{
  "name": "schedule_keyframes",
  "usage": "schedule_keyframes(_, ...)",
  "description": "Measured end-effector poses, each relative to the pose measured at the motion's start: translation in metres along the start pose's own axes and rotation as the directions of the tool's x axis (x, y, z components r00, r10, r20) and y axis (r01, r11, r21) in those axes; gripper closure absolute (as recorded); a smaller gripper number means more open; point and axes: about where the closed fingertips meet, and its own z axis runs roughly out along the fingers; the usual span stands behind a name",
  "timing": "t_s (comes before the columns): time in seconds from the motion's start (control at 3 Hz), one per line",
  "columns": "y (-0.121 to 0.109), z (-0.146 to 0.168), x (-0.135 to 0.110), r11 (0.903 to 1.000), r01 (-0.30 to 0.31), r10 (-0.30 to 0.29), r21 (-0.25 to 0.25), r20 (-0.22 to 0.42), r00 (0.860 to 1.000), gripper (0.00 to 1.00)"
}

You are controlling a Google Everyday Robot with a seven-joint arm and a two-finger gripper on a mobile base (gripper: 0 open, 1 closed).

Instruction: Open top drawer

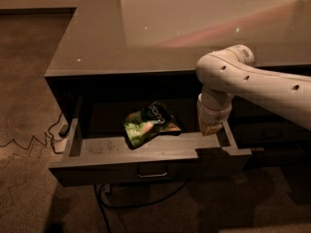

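The top drawer [121,169] is pulled out from under the grey countertop. Its dark grey front faces me with a small metal pull handle [152,172] at centre. A green snack bag [149,124] lies in its shallow tray. My white arm comes in from the right. My gripper [210,128] hangs just above the drawer's right side wall, near the front right corner, apart from the handle.
The grey countertop [146,33] spans the top of the view. Cables [29,142] and a plug lie on the carpet at the left. A cable [126,205] runs under the drawer. Another dark drawer front [272,132] sits at the right behind the arm.
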Motion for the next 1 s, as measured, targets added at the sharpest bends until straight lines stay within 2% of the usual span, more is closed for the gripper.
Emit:
schedule_keyframes(0.33,0.0,0.0,0.0,1.0,0.0,0.0,0.0,0.0,1.0,1.0)
schedule_keyframes(1.0,-0.007,0.013,-0.026,0.9998,0.019,-0.02,0.004,0.096,0.995,1.0)
